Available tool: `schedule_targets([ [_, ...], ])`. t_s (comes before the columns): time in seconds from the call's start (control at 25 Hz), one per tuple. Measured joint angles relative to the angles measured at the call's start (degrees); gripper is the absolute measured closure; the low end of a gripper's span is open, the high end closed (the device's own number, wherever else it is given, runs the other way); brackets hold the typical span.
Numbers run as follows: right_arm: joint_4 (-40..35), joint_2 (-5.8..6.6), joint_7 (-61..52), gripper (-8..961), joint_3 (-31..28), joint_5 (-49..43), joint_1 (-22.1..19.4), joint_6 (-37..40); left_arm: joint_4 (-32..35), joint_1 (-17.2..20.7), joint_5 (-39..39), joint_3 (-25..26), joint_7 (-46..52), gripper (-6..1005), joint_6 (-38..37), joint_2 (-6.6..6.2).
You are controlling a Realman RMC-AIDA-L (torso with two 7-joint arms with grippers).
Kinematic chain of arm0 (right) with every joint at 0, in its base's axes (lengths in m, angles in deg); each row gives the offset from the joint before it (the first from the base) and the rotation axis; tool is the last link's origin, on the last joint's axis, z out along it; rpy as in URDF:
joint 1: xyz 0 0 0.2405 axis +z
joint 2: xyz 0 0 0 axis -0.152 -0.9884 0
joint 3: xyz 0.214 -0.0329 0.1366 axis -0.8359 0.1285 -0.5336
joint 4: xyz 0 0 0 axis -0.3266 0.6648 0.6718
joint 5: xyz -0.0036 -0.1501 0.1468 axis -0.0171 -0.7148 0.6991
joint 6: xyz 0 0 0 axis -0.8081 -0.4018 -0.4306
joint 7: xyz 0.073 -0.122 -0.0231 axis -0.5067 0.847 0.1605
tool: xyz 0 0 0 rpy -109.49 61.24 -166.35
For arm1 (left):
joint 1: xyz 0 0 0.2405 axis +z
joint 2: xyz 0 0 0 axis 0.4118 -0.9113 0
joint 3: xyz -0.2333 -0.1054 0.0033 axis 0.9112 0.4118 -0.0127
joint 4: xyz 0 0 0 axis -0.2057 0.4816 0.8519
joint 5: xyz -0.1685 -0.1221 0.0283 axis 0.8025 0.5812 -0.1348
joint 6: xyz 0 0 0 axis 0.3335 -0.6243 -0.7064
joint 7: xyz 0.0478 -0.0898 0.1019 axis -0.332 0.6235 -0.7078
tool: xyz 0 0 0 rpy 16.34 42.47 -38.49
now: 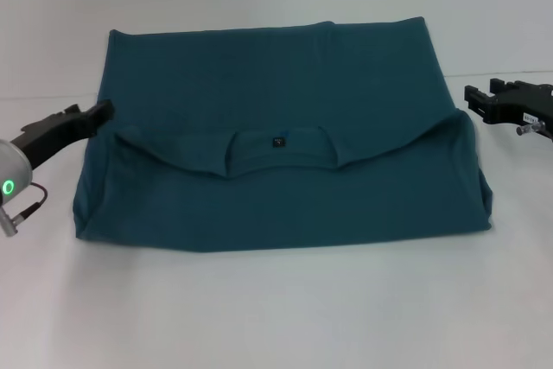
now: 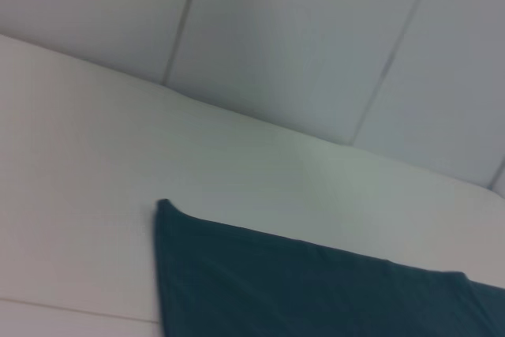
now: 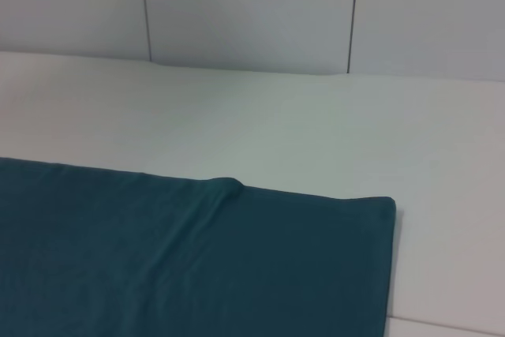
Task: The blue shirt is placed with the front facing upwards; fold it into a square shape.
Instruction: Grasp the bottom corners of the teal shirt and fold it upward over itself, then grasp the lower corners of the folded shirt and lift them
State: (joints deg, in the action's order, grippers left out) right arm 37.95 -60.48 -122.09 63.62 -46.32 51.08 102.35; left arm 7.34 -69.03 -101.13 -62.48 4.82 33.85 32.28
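Shirt [image 1: 276, 140] first: we see it lying flat on the white table [image 1: 276, 317], already folded once, with the collar [image 1: 276, 155] edge across the middle. We think the next fold comes now, so the sides must be pinched and brought in to make a square.

Our left gripper [image 1: 102, 111] sits right at the shirt's left edge. Our right gripper [image 1: 480, 101] sits just beside the right edge. Neither one holds any cloth. The right one's fingers are partly open. We cannot tell if the left one's fingers are open or closed. The chest letters are hidden inside the fold.
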Motion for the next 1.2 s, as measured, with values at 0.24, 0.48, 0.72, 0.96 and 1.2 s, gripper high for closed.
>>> schedule_targets([
  [0.24, -0.41, 0.35, 0.11, 499, 0.12, 4.87, -1.15, 1.89, 0.15, 0.4, 0.72, -0.47, 1.48, 476, -0.21, -0.76],
  [0.48, -1.39, 0.94, -1.2, 112, 0.19, 5.23, -1.58, 5.53, 0.84, 0.57, 0.48, -0.54, 2.72, 227, -1.89, -1.23],
  [0.72, -9.38, -0.04, -13.74, 25, 9.07, 1.22, -4.89, 8.91, 4.69, 2.93, 0.29, -4.62, 9.38, 113, -9.59, -1.52],
  [0.96, -20.96, -0.95, -26.85, 26, 18.24, -0.29, -12.1, 18.55, 11.81, 8.56, -0.15, -12.38, 18.87, 112, -21.5, -1.68],
  [1.2, -29.21, -0.62, -34.76, 28, 21.37, -3.15, -17.93, 27.7, 19.3, 13.86, -1.85, -13.91, 26.37, 113, -31.34, -1.83],
])
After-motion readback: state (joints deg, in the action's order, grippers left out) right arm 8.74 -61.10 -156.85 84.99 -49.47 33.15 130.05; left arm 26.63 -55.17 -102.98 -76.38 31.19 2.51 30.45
